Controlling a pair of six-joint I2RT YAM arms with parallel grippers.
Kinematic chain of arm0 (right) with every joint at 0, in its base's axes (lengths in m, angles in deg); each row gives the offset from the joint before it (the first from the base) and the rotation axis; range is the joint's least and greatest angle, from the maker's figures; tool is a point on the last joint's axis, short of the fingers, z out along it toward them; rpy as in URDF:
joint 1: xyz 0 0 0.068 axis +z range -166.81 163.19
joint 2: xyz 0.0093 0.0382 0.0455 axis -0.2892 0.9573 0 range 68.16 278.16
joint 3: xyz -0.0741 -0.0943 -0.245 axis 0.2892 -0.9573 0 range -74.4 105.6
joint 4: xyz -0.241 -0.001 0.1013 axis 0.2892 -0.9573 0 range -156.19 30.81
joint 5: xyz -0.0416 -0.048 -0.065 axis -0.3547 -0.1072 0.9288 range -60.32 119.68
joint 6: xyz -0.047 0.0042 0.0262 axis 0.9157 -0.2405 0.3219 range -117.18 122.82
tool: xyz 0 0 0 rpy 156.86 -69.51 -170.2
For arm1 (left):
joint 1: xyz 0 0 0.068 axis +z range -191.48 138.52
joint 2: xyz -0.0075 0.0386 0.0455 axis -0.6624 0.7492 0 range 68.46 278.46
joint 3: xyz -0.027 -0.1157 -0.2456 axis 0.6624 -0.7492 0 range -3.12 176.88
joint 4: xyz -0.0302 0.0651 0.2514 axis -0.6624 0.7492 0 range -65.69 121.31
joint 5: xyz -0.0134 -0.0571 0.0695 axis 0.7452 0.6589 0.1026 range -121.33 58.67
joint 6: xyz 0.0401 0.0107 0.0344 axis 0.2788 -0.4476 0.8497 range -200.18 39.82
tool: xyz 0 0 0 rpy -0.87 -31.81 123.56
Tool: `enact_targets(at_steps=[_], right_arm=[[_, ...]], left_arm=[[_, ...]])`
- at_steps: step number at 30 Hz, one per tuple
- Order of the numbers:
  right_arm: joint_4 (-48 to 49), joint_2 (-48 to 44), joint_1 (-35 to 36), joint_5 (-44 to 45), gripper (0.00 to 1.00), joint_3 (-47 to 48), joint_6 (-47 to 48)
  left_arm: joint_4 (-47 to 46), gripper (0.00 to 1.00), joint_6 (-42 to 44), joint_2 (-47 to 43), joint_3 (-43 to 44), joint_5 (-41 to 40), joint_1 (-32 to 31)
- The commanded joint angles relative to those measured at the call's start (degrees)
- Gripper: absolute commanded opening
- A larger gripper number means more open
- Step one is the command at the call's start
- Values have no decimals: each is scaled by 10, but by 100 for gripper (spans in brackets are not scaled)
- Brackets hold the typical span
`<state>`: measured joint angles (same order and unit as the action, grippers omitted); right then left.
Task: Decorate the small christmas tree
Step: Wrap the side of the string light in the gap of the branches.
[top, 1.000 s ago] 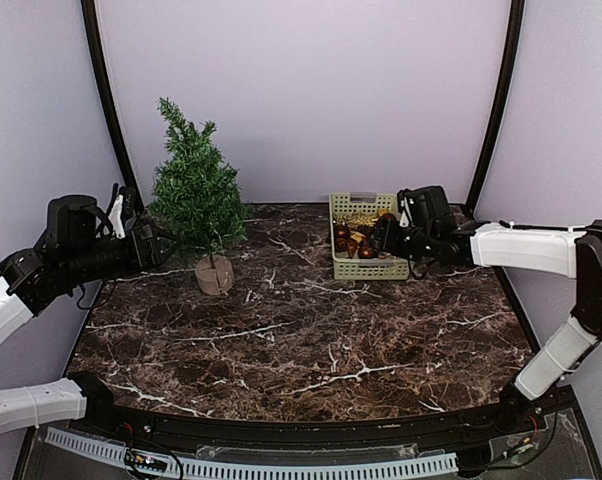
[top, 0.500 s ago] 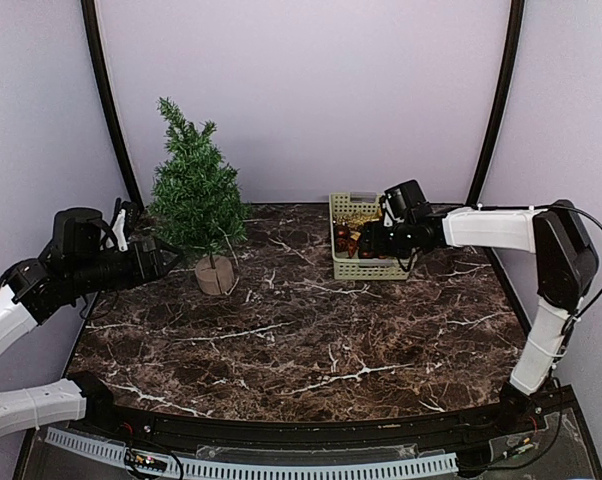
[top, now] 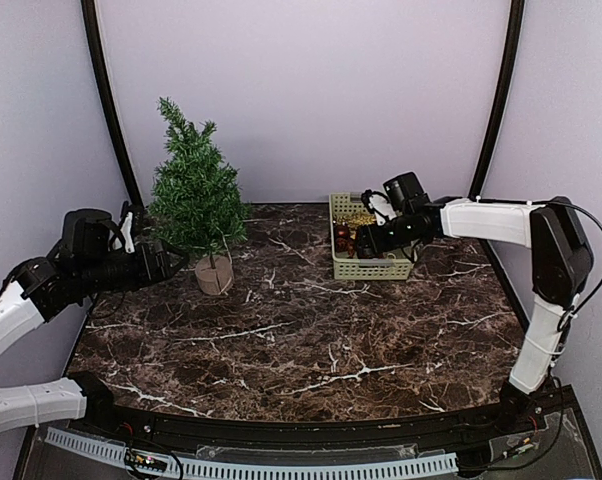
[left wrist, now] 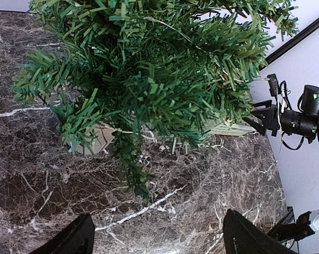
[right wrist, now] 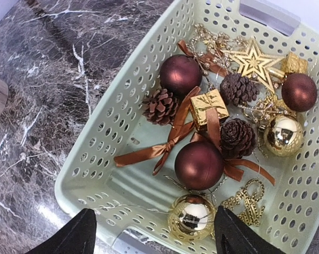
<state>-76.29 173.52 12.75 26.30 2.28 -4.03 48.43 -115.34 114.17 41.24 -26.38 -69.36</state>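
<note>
Table: dark marble top (top: 311, 340) with white veins, and both arms reach out across it.
Left gripper: here it is (top: 166, 262), well above the table on the left side, fingers spread wide with nothing between them. It points at the tree's lower branches and sits just short of them.
The small christmas tree: standing upright (top: 196, 195) at the back left of the table on its round tan base (top: 214, 275). No decoration shows on the branches.
Right gripper: jaws wide apart and empty (right wrist: 154, 235), hanging over the near end of the basket, right above a gold ball (right wrist: 191, 217).
Basket: pale green and perforated (right wrist: 112, 137), at the back right, well apart from the tree.
In the basket: a maroon ball (right wrist: 198, 165) beside the gold one, a brown ribbon (right wrist: 143, 153) trailing across the floor, a pine cone (right wrist: 160, 107), a small gold gift box (right wrist: 209, 105) and, at the far end, a gold star (right wrist: 253, 61).
Backdrop: a plain lilac wall (top: 301, 90) behind it all.
</note>
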Motion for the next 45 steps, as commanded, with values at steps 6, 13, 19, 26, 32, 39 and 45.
enact_targets(at_steps=[6, 13, 19, 26, 32, 39, 45], right_arm=[[51, -67, 35, 37, 74, -23, -211], [205, -86, 100, 16, 75, -141, -355], [246, -30, 137, -6, 67, -142, -391], [248, 26, 174, 7, 67, -113, -384], [277, 46, 200, -33, 69, -87, -250], [399, 39, 225, -207, 75, -97, -131], [382, 93, 279, -239, 78, -17, -15]], left_arm=[[-131, 90, -43, -1, -58, 18, 0], [-172, 93, -53, 26, -66, -8, 6], [-189, 70, -59, 58, -75, -7, 25], [-179, 13, -61, 63, -87, -18, 41], [-164, 0, -36, 42, -94, 17, 100], [-145, 0, 26, 55, -68, 64, 147], [-132, 0, 73, 81, -34, 105, 187]])
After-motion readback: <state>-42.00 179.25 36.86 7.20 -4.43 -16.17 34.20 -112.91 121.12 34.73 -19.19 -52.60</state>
